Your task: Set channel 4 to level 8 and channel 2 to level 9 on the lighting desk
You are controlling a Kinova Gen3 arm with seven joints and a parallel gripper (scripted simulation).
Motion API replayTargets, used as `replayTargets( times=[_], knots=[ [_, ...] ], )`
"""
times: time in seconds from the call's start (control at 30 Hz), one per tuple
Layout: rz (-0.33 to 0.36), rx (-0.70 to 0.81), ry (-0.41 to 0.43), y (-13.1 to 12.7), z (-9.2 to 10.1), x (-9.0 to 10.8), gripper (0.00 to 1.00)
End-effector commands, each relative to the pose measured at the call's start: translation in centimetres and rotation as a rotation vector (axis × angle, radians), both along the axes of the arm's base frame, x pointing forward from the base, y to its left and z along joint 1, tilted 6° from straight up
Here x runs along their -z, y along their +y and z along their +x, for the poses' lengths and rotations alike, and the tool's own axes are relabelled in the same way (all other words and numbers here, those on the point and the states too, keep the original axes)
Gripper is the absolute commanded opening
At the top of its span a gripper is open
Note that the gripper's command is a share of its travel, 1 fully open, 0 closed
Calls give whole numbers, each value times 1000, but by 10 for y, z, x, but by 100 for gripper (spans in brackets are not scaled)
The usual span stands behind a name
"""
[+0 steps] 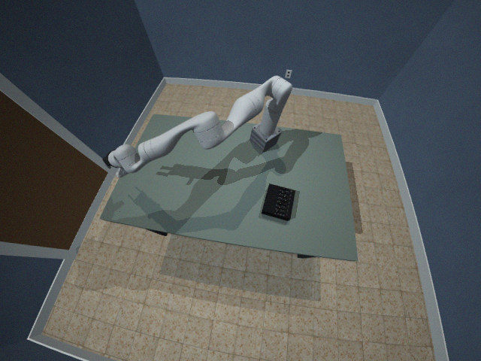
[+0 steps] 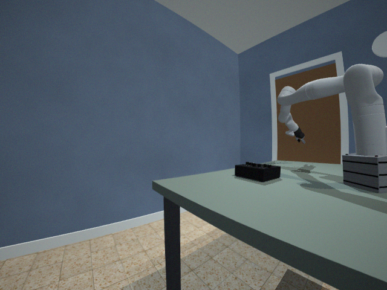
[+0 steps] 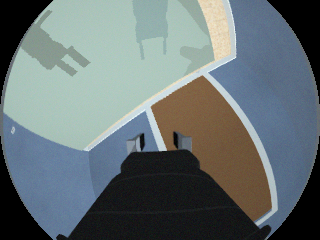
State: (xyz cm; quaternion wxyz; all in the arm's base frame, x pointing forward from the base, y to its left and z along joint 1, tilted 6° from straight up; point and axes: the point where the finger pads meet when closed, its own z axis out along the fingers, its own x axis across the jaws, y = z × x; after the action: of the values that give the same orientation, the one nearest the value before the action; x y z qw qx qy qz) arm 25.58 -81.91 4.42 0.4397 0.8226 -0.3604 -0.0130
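The lighting desk [image 1: 279,201] [image 2: 257,171] is a small black box with a row of faders. It stands on the grey-green table [image 1: 318,163] [image 2: 250,202], right of the middle. The fader caps are too small to read their levels. My gripper [image 1: 111,166] [image 2: 302,140] [image 3: 158,138] is open and empty. It hangs high over the table's far left edge, well away from the desk. The wrist view shows only the two fingertips, bare table and the door; the desk is out of that view.
The arm's base block [image 1: 265,138] [image 2: 364,173] stands at the table's back edge, behind the desk. A brown door [image 1: 42,174] [image 2: 312,124] [image 3: 214,134] is beyond the table's left edge, near the gripper.
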Motion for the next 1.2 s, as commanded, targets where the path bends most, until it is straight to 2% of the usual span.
replayTargets(
  times=[0.0, 0.6, 0.73, 0.9, 1.03, 1.1, 1.17],
  knots=[
    [-3, 0, -1, -1, 0, -2, 100],
    [-2, 0, -1, -1, 0, -2, 100],
    [2, -1, -9, 4, 6, -4, 100],
    [24, -8, -44, 26, 29, -9, 100],
    [63, -23, -94, 63, 65, -16, 100],
    [63, -23, -94, 63, 65, -16, 100],
    [93, -36, -126, 89, 89, -19, 100]
  ],
)
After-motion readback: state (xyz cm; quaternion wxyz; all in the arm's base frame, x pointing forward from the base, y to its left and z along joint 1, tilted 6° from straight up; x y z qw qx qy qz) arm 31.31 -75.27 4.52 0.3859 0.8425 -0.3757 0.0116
